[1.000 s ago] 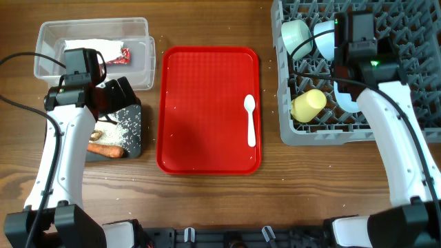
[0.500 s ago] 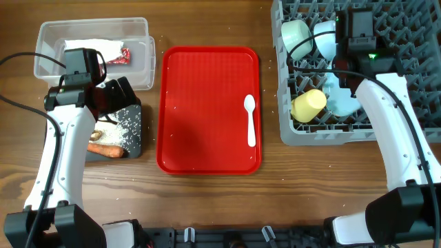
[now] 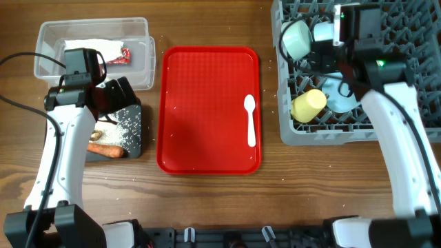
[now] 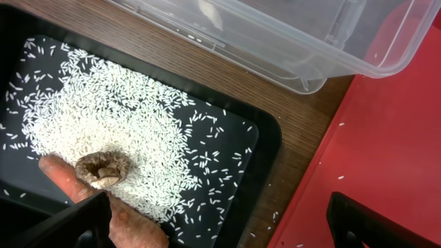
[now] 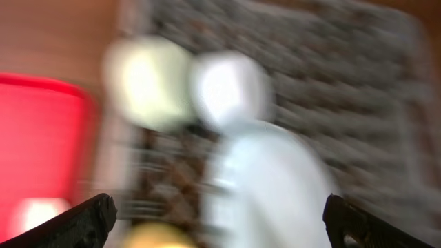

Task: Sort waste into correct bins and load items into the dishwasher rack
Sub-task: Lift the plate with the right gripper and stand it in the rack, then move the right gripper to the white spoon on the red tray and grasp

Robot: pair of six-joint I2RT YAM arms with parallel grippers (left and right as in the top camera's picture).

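My left gripper (image 4: 220, 234) (image 3: 116, 98) hangs open over the black tray (image 4: 265, 138) (image 3: 135, 141), nothing between its fingers. In that tray lie white rice (image 4: 117, 131) (image 3: 125, 126), a brown lump (image 4: 103, 169) and a carrot piece (image 4: 120, 213) (image 3: 105, 149). The clear tub (image 3: 93, 27) (image 4: 289, 41) holds a white napkin (image 3: 89, 47) and a red wrapper (image 3: 122, 55). My right gripper (image 5: 220, 227) (image 3: 329, 60) is open above the grey rack (image 3: 406, 83). The light blue plate (image 3: 342, 95) (image 5: 269, 179) lies free below it. Mint bowl (image 3: 296, 38) (image 5: 148, 83), blue bowl (image 3: 322, 31) (image 5: 231, 86) and yellow cup (image 3: 308, 105) sit in the rack.
A white spoon (image 3: 250, 120) lies on the right side of the red tray (image 3: 207, 110) (image 4: 386, 151) between the bins and the rack. Stray rice grains dot the wooden table (image 3: 207, 200). The right wrist view is blurred by motion.
My right gripper has opened and let the plate go; the plate now lies in the rack. The right arm has moved toward the rack's left side. The left arm has not moved.
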